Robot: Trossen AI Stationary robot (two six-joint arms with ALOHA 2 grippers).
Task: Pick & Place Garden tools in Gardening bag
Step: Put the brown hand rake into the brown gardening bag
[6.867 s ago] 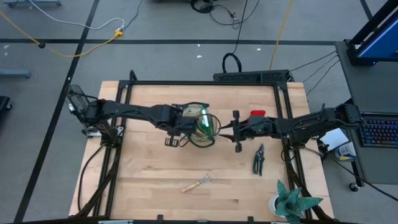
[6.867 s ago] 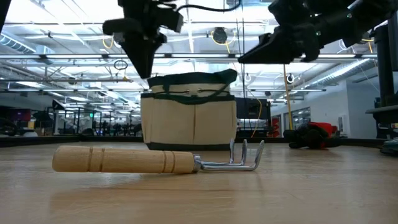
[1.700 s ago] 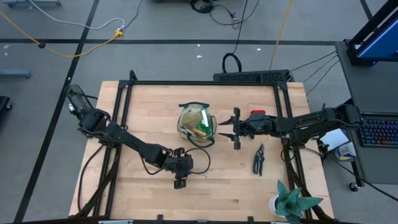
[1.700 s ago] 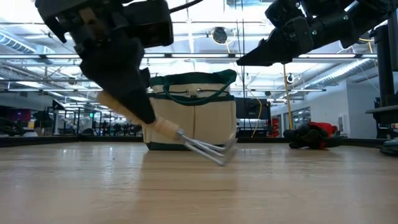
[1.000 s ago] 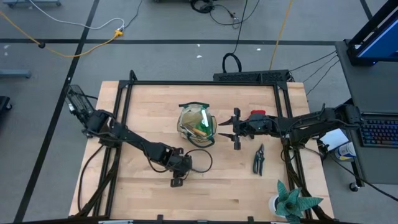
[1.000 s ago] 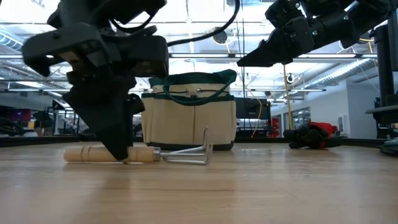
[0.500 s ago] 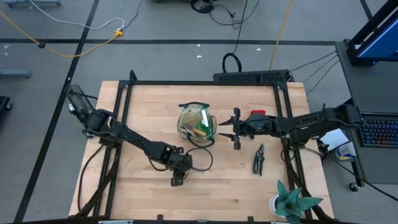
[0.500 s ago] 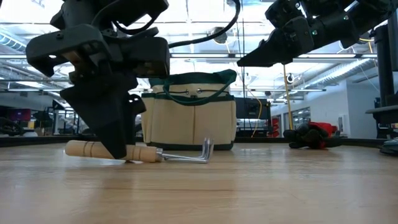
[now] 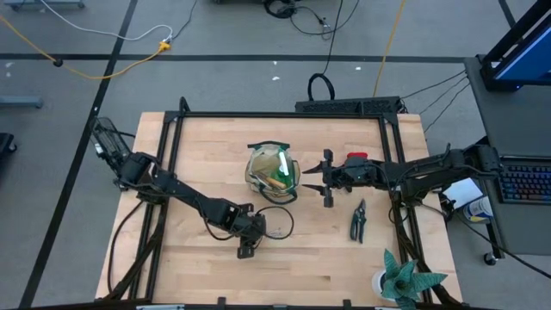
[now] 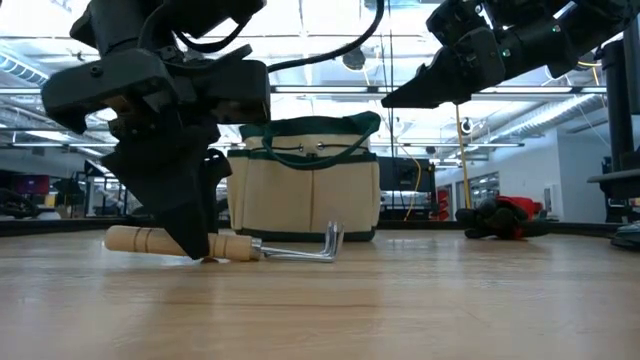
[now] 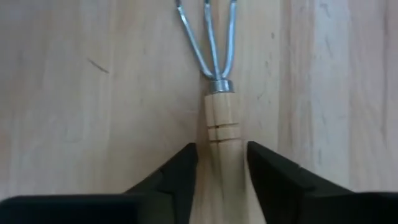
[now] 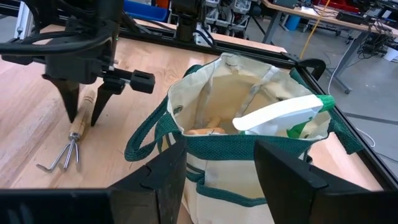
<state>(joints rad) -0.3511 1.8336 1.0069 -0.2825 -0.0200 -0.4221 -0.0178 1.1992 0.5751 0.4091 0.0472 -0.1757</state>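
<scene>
The table is pale wood, smooth with a faint sheen and fine grain lines. Between the left gripper's matt black fingers lies a hand rake: a light, unvarnished-looking wooden handle with turned grooves, and bright, glossy metal tines. In front of the right gripper stands the gardening bag of coarse tan canvas with woven dark green trim; a smooth plastic spray bottle shows inside.

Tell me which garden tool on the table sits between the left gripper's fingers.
The wooden-handled hand rake: the left gripper straddles its handle. The pruning shears and red glove lie apart, on the right arm's side.
</scene>
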